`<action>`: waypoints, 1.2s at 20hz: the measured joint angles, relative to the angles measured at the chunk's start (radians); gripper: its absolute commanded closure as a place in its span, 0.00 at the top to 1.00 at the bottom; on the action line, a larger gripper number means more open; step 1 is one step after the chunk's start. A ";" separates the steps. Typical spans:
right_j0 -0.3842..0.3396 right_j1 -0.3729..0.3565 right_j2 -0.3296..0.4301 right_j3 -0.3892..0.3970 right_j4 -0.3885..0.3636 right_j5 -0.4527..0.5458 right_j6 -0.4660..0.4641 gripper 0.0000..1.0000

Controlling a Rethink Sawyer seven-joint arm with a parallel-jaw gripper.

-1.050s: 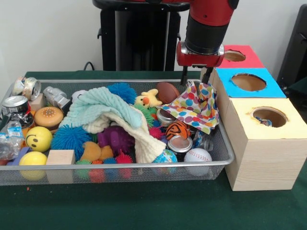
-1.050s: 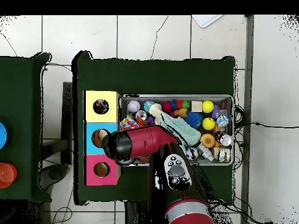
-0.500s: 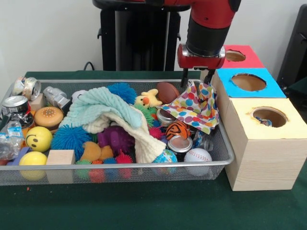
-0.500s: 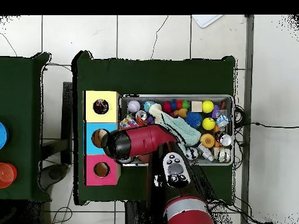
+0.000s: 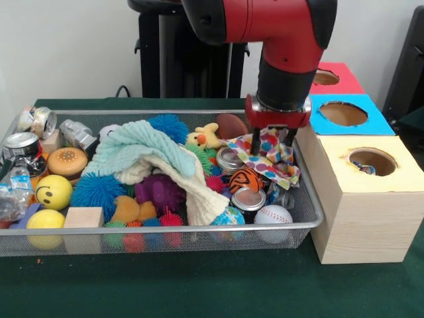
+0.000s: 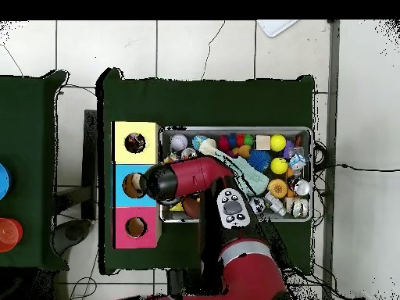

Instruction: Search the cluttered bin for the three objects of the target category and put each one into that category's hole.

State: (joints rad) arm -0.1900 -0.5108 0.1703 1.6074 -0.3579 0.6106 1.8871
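Step in hand: picking, by my judgement. The red and black arm's claw point(image 5: 272, 144) is down in the right end of the silver wire-mesh bin point(image 5: 311, 211), on the white cloth with coloured polka dots point(image 5: 273, 158).
Claw: two dark fingers point(image 5: 255, 140) stand apart, one on each side of a raised fold of the cloth, tips touching or pressed into it. Spread, not clenched; I cannot tell that it grips anything yet.
Task's thing: the polka-dot cloth lies bunched against the bin's right wall, over a round metal tin point(image 5: 248, 198) and beside an orange tiger-striped ball point(image 5: 245, 178).
Other cloth: a pale green and cream knitted cloth point(image 5: 154, 161) is draped over the middle of the bin, well apart from the claw.
Holes: three boxes stand just right of the bin on the green tabletop point(image 5: 212, 285): a yellow-topped wooden box point(image 5: 363, 199) nearest, a blue-topped box point(image 5: 342, 114) behind it, a red-topped box point(image 5: 326, 77) farthest. Something already lies in the yellow hole; what it is I cannot say.
Next move: likely squeeze on the fold, lift straight up until the cloth clears the wall, then carry right to the matching hole. Which hole takes cloth is not shown.
Risk: hanging cloth may drag the tin or ball along.
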 measured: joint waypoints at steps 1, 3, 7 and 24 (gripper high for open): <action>0.001 0.007 0.000 -0.004 -0.003 -0.009 0.000 1.00; 0.005 0.040 -0.007 -0.024 -0.015 -0.051 0.000 0.00; 0.011 0.059 -0.013 -0.035 -0.017 -0.075 0.000 0.00; 0.066 -0.114 -0.039 -0.019 0.005 0.139 0.000 0.00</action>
State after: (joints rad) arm -0.1237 -0.6253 0.1309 1.5880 -0.3532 0.7496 1.8871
